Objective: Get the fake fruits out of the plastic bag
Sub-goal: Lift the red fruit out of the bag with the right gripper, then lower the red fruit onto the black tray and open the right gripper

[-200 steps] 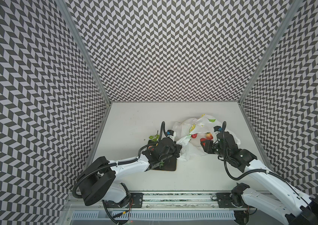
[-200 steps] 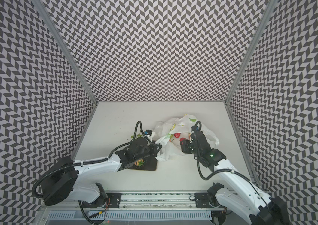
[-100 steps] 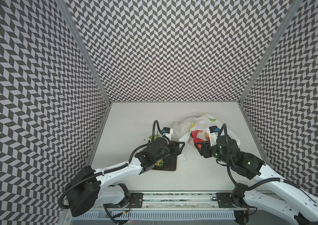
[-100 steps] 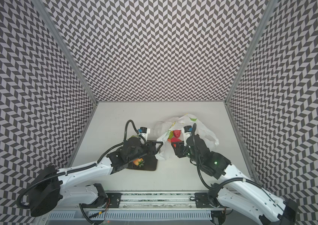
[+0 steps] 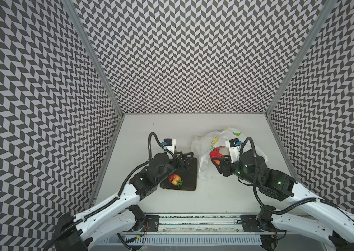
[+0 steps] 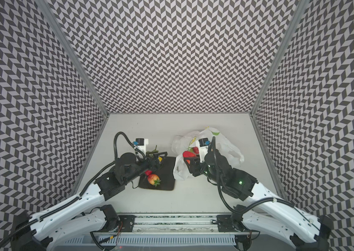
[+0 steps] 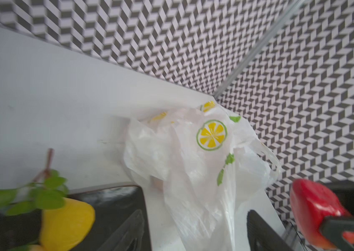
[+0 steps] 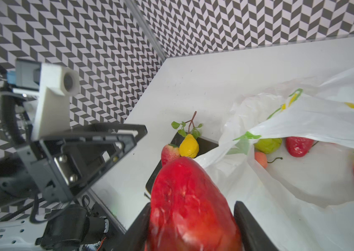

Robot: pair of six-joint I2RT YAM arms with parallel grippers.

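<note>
**Release of the bag's edge, next fruit leaving the bag**

Your left gripper [image 5: 185, 157], closed on the edge of the plastic bag a second ago, now stands with its jaws wide apart and empty above the plate's far edge. A red-yellow fruit [image 5: 175, 180] lies on the plate's near half, beside the arm. A lemon [image 8: 189, 146] with its leafy twig sits at the far corner.

Your right gripper [image 8: 192, 208] is closed on a big red strawberry [image 5: 214, 154] and has drawn it back out of the mouth of the plastic bag [image 5: 206, 143], towards the plate. So one more fruit is on its way.

You are far from finished, I judge. The right wrist view shows a lime-green pear [image 8: 268, 145], a second strawberry [image 8: 298, 146] and at least two more fruits inside the bag, which lies crumpled just beside the plate.
</note>
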